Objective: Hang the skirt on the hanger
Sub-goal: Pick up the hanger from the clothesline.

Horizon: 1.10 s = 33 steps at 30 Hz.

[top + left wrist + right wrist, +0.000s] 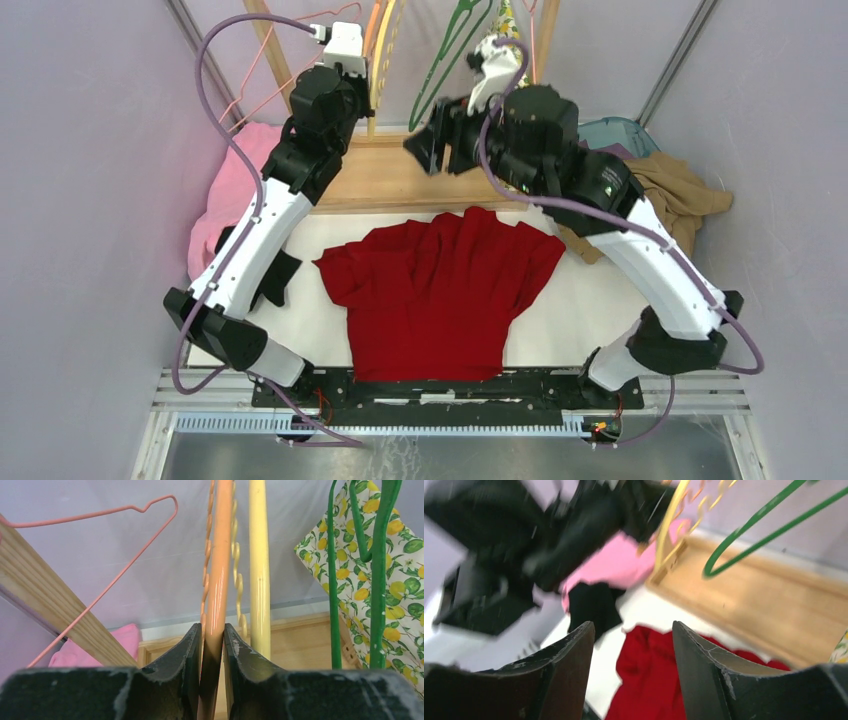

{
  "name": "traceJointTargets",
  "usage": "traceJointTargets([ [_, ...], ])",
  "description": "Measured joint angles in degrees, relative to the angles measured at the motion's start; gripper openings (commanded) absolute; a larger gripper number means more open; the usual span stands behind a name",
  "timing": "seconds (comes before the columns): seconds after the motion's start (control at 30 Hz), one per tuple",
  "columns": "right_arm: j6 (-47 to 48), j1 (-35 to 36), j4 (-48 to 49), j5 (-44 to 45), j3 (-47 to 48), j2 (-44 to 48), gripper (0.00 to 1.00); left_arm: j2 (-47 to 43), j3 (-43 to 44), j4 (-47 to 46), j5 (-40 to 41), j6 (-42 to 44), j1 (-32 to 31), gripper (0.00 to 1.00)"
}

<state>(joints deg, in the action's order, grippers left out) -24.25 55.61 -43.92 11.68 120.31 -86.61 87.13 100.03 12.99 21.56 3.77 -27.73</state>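
Red skirt lies spread on the near table (600, 300). Farther off, the right gripper (631, 630) gapes empty; the left gripper (212, 632) clamps an orange hanger (218, 555), probably to keep it aside. Farthest, a lemon-patterned cloth hangs by the green hanger (378, 605), the pink hanger (125, 563) bare at left.

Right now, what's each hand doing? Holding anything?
The left hand is closed on the orange hanger.
The right hand is open, with nothing between its fingers.
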Motion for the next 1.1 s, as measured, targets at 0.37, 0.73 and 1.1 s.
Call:
traceJointTargets([
  [0.37,-6.62,-14.23,5.84,-9.29,23.21,-23.28,0.57,-3.96,-4.63,-2.8,-5.29,-2.54,2.27,0.28],
  [0.73,-10.19,-15.78,16.04,-14.95,20.46,-26.51,0.6,-3.67,-4.63,-2.89,-10.86,-4.35,2.27,0.28],
  [1.1,-10.4,-15.89,17.99,-13.11,21.53,-28.57,0.55,-3.28,-4.66,-3.67,-16.2,-5.33,2.34,0.28],
])
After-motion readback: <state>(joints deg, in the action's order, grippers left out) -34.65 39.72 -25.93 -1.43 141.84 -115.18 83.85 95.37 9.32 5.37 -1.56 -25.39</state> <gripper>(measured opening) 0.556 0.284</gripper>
